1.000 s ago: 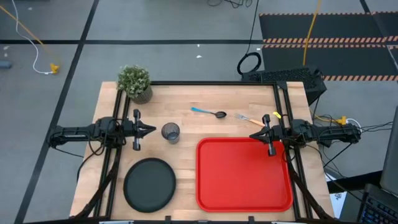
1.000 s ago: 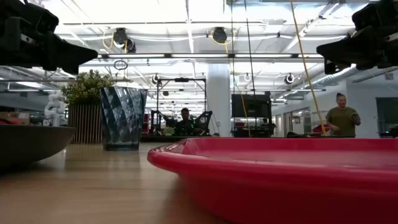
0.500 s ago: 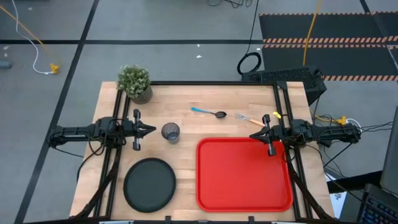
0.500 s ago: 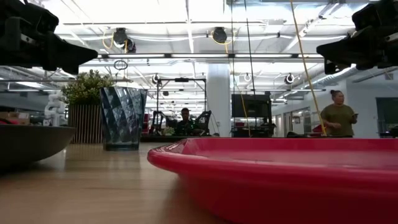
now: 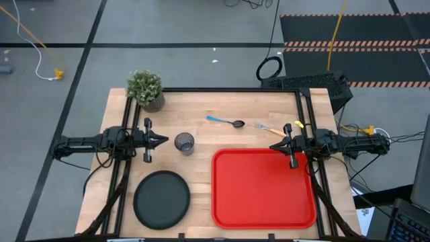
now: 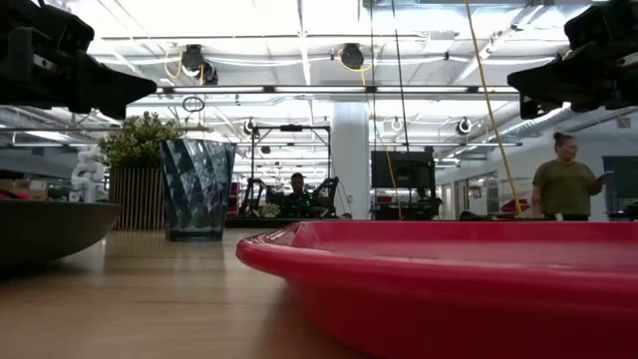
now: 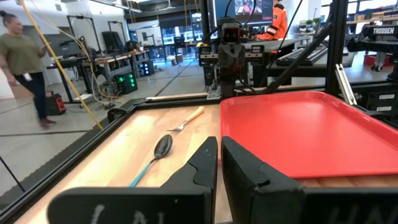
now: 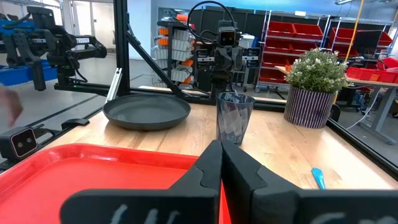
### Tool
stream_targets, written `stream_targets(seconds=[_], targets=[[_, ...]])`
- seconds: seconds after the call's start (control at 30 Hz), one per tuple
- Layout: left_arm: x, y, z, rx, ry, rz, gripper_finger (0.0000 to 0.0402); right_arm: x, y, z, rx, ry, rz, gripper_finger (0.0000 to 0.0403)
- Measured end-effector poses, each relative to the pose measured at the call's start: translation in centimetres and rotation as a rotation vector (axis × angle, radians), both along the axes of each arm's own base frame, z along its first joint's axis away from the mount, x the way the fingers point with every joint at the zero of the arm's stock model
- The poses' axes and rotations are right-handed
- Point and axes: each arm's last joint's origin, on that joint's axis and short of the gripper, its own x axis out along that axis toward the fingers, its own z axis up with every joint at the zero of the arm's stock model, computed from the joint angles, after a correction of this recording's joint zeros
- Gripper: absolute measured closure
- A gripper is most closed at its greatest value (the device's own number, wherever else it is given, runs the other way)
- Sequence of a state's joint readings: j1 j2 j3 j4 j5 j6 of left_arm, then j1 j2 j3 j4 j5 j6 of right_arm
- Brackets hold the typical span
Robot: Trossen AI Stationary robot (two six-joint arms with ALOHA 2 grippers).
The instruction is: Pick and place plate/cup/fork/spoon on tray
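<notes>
Grey taped floor (image 5: 168,27); red storage bins (image 8: 292,37) beyond

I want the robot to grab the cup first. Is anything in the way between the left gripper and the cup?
No. The left gripper hangs shut right beside the cup, with only bare table between them. The plate and potted plant sit off to the sides.

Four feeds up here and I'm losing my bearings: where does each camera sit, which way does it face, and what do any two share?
High: overhead, looking straight down; both arms, tray, plate.
Low: at tabletop height, looking across into the room; cup ahead, both grippers overhead.
Left wrist: past the shut left gripper toward spoon, fork, right arm.
Right wrist: past the shut right gripper toward cup, plant, left arm.
Shared: both wrist views see the tray.
</notes>
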State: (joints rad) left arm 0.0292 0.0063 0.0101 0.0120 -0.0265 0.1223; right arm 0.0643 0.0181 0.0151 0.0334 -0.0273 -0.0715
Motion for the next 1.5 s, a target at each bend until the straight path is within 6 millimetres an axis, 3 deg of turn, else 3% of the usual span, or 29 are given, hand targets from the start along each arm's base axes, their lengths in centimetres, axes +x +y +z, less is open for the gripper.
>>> stream_targets(seconds=[1.5], targets=[[-0.02, 0.01, 0.62, 0.005, -0.068, 0.003, 0.0376, 0.00, 0.00, 0.00, 0.000, 0.000, 0.000, 0.0403]])
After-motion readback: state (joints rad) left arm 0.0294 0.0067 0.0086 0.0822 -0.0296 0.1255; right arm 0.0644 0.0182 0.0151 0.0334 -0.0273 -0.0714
